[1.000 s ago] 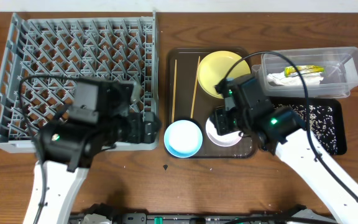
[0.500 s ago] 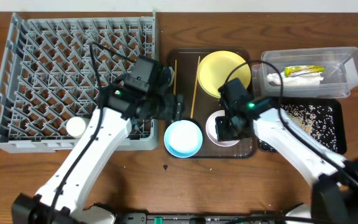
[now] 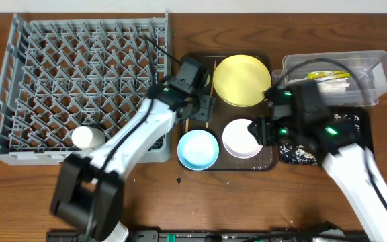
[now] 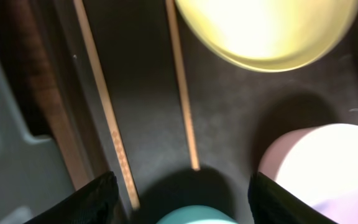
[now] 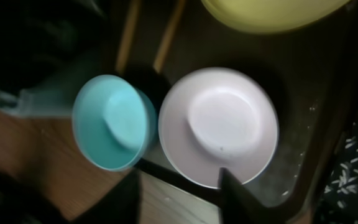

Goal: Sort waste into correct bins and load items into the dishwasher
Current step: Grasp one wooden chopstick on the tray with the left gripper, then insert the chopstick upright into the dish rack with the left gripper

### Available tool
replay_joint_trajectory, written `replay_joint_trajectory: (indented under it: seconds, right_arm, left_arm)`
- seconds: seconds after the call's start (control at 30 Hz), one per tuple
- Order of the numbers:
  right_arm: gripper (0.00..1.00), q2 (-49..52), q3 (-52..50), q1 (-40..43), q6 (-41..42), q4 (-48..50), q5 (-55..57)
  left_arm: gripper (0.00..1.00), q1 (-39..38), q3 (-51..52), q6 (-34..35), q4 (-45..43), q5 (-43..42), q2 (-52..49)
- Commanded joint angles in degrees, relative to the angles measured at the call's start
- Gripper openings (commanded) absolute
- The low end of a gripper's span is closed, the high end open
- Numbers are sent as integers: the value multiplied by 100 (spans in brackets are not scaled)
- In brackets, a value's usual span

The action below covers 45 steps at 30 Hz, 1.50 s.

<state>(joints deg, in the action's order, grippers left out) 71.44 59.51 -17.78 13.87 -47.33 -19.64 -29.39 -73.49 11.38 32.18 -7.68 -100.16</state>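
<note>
My left gripper [image 3: 199, 111] is open and empty, low over the two wooden chopsticks [image 3: 189, 84] on the brown tray; in the left wrist view [image 4: 188, 202] the chopsticks [image 4: 107, 118] lie between and ahead of its fingers. My right gripper [image 3: 257, 131] is open and empty at the white bowl's [image 3: 240, 138] right rim; in the right wrist view [image 5: 179, 199] the white bowl [image 5: 219, 124] is ahead of its fingers. The light blue bowl [image 3: 198, 148] and yellow plate [image 3: 242, 70] rest on the tray. The white cup [image 3: 86, 138] lies in the grey dish rack [image 3: 79, 60].
The dark brown serving tray [image 3: 267, 161] sits in the middle. The clear tub [image 3: 368, 74] at the back right holds the wrapper [image 3: 328, 75] and napkin [image 3: 331, 86]. The black tray [image 3: 355, 124] holds rice crumbs, partly under my right arm.
My left arm swung right from the rack's front to the chopsticks, uncovering the white cup in the rack. My right gripper drew back from over the white bowl to its right side.
</note>
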Motion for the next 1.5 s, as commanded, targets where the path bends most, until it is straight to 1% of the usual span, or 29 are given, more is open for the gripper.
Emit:
replay_joint_trajectory:
  seconds: [0.0,0.07,0.17,0.37,0.43,0.5,0.6,0.63,0.77,0.87,0.97,1.07,1.13,1.3,1.47]
  right_arm:
    - [49,-608,46,260,-234,-17,-127]
    - [50,-774,46,332,-232,-22,-118]
    - [50,-833,46,356,-208,-48,-120]
    - [51,-715,44,356,-190,-260,-118]
    - [51,-671,42,356,-190,-295,-118]
    - [51,-627,42,356,-190,-306,-118]
    - [51,-584,42,356,-190,-306,-120]
    - [51,-573,42,356,-190,-310,-120]
    - [51,-562,42,356,-190,-306,-118]
    - [51,-553,42,356,-188,-306,-118]
    - [51,-553,42,356,-184,-308,-120]
    - [50,-553,42,348,-168,-330,-120]
    - [50,-553,42,348,-168,-354,-120]
    - [49,-553,42,348,-170,-393,-120]
    - [49,-553,42,348,-173,-393,-120]
  left_arm:
    - [65,17,-505,-332,-15,116,-592]
    - [63,-37,-820,-437,44,31,-905]
    - [63,-116,-1246,-522,184,122,-1309]
    - [63,-144,-1373,-516,129,162,-1921]
    - [57,-144,-1373,-516,107,225,-2103]
    - [48,-146,-1370,-514,66,223,-2251]
    - [39,-157,-1370,-511,7,223,-2417]
    - [34,-162,-1368,-511,7,227,-2459]
    - [19,-168,-1364,-468,59,240,-2503]
    - [8,-170,-1364,-289,192,243,-2500]
    - [8,-164,-1370,-249,264,271,-2483]
    - [8,-111,-1545,-48,514,579,-2354]
    - [8,-57,-1679,-26,643,623,-2214]
    - [8,131,-2063,59,1001,664,-1576]
    - [8,352,-2105,142,1268,831,-789]
